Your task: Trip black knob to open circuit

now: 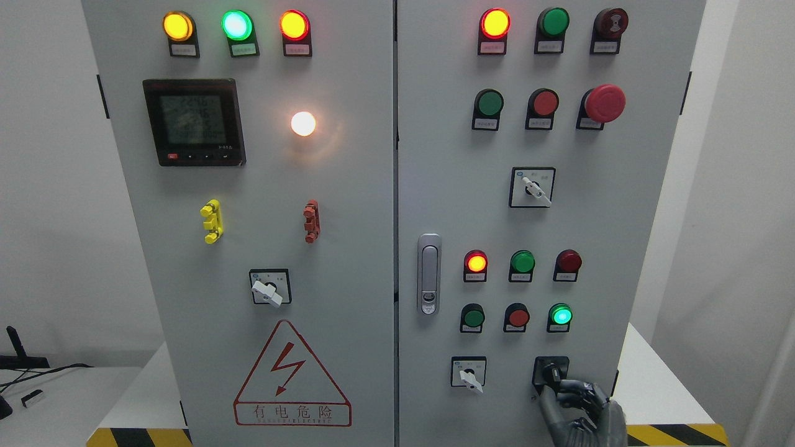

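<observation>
The black knob (551, 373) sits in a black square plate at the lower right of the right cabinet door (621, 186). My right hand (574, 403), grey with jointed fingers, comes up from the bottom edge right of the middle. Its fingertips (562, 386) curl against the lower side of the knob and appear to grip it. The hand hides the knob's lower part. The left arm is out of view.
A white selector switch (469, 375) sits just left of the knob. Lit and unlit buttons (561, 315) lie above it. A door latch (428, 273) is at the door's left edge. A white table with striped edge (677, 431) stands below.
</observation>
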Robot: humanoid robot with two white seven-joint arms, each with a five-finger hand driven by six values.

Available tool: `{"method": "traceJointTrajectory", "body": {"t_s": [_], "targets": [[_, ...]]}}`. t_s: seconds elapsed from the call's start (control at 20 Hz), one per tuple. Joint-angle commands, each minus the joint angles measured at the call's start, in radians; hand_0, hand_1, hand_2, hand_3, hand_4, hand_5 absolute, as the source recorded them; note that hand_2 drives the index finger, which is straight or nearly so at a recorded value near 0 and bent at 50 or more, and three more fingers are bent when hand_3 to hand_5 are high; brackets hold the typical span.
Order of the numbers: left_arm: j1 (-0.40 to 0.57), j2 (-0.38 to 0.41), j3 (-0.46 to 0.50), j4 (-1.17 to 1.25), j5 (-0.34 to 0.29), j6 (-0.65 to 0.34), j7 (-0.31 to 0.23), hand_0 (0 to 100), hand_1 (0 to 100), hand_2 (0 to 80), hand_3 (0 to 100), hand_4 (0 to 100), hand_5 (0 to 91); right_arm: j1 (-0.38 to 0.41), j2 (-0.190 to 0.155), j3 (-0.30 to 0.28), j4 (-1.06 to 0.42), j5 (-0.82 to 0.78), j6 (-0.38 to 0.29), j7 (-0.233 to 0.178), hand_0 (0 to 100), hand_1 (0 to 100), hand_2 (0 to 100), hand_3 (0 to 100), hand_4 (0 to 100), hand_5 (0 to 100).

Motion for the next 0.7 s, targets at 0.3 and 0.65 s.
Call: {"method": "traceJointTrajectory", "body": {"t_s": [0.3,0.65], "targets": [[0.000,0.001,0.000,0.000,-0.031,0.000,-0.001,12,39,0.0,0,0,0.0,0.000,0.001,0.029,-0.002,0.000,0.000,0.005,20,84,30,61,61,73],[0.000,-0.001,0.000,0.000,-0.031,0.000,-0.001,12,39,0.0,0,0,0.0,0.000,-0.002,0.024,-0.002,0.000,0.000,0.004,19,84,25,60,60,72]]}}
